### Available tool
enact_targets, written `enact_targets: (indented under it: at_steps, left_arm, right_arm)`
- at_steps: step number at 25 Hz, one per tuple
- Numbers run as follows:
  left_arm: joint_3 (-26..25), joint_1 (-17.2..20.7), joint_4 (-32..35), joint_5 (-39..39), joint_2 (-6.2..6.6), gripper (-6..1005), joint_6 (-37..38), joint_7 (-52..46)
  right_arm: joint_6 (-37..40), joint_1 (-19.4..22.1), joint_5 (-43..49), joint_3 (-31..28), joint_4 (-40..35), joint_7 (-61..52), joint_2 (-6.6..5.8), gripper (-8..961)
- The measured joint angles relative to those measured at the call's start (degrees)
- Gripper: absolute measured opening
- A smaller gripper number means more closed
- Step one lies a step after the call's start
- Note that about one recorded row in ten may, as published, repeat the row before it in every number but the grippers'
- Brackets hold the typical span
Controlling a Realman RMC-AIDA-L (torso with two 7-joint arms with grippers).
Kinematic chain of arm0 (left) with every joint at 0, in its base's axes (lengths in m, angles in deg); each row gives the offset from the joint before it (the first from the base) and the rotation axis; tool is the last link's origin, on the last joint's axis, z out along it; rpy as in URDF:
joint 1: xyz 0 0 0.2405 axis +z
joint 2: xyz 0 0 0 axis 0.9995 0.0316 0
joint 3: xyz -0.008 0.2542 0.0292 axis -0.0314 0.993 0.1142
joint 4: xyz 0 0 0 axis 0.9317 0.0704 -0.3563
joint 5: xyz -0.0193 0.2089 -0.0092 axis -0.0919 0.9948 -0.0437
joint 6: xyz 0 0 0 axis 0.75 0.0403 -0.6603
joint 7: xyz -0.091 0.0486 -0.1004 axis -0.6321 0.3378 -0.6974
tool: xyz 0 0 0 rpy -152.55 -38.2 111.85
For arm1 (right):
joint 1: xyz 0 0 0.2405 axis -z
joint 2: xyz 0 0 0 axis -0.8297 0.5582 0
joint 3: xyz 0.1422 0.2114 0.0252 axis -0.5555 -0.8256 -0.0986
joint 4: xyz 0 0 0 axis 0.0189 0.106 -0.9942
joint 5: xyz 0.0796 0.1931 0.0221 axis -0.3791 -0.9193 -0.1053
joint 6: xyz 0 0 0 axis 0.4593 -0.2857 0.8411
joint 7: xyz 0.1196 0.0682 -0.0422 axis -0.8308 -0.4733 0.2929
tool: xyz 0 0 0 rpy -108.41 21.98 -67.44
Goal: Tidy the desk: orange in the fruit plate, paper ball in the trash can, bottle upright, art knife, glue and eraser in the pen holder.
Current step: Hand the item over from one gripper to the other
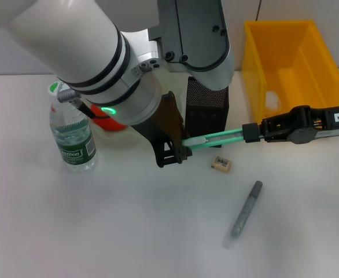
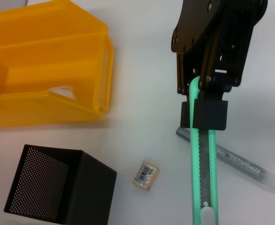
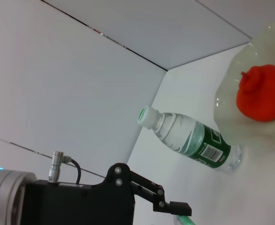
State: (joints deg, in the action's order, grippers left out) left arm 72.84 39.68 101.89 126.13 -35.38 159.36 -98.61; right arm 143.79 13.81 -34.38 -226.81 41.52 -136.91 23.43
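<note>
While both pincers clamp one green art knife (image 1: pixel 216 138), the left pincer (image 1: pixel 178 152) holds its pale grey slider end and the right pincer (image 1: pixel 255 132) its other end, just in front of the pen holder (image 1: pixel 207 107). Below it, the eraser (image 1: pixel 221 164) and a grey glue stick (image 1: pixel 246 210) lie on the worktop (image 1: pixel 129 231). The bottle (image 1: pixel 71 136) stands upright beside the orange (image 3: pixel 261 93) in the fruit plate (image 3: pixel 231 70).

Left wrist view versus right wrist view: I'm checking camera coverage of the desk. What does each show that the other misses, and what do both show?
Only the left wrist view: trash can, pen holder, eraser, grey glue pen, and the right gripper clamped on the knife. Only the right wrist view: bottle, orange in the plate, and the left gripper. Both: the knife and the table.
</note>
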Motion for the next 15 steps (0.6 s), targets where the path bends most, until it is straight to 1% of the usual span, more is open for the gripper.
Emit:
enact_targets:
  at_steps: [3, 15]
  left_arm:
    - [0.00, 0.00, 0.00, 0.01, -0.05, 256, -0.08, 0.00]
    - [0.00, 0.37, -0.08, -0.05, -0.10, 302, -0.48, 0.44]
  right_arm:
    - [-0.06, 0.00, 0.00, 0.05, 0.00, 0.05, 0.02, 184]
    - [-0.12, -0.05, 0.00, -0.09, 0.00, 0.16, 0.08, 113]
